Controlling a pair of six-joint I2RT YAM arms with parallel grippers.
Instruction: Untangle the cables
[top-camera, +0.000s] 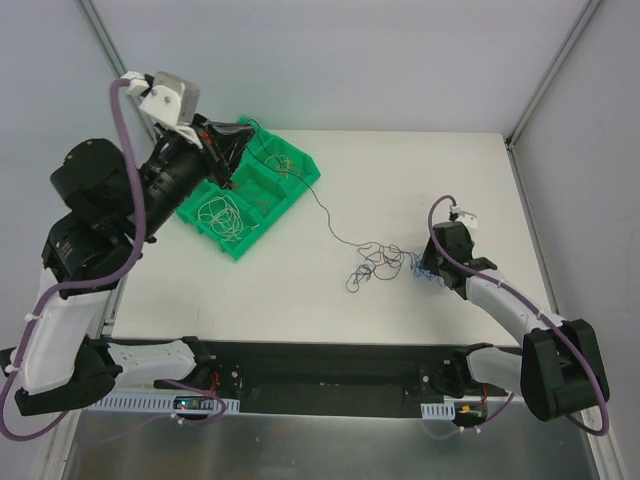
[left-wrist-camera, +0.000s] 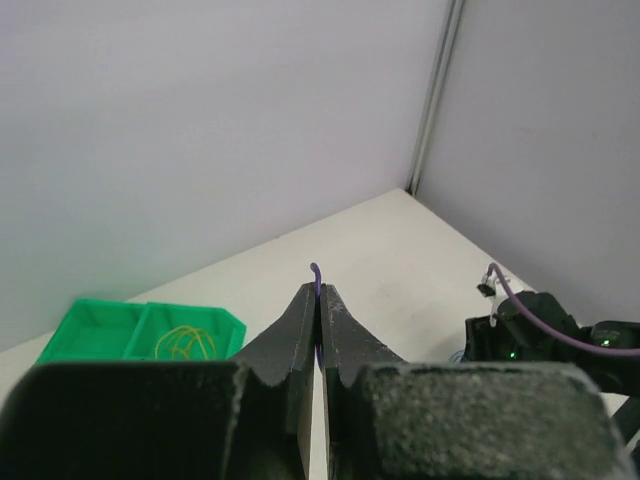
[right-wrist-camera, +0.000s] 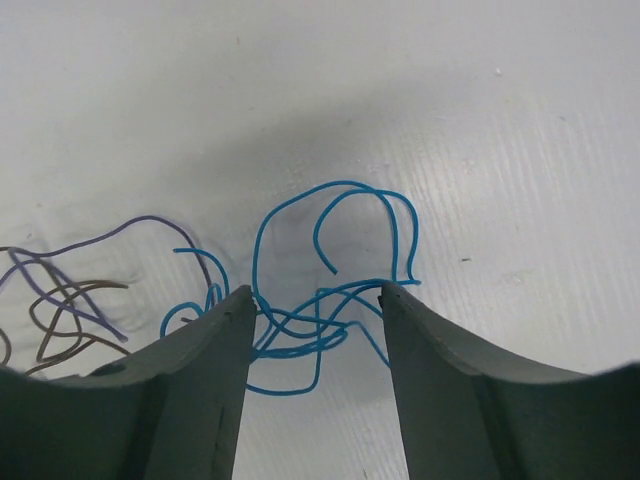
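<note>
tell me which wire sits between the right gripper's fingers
The blue wire: its loops lie between the right gripper's open fingers; the purple wire and brown wire lie outside them.

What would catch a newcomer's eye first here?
The green bin far left on the table, holding wire coils, and the loose tangle right of centre. The left pincer is shut on a purple cable; the right pincer stands open astride blue cable loops.

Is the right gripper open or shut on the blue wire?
Open. On the right gripper, the fingers stand well apart in its wrist view, and the blue wire lies in loose loops between them, not pinched.
</note>
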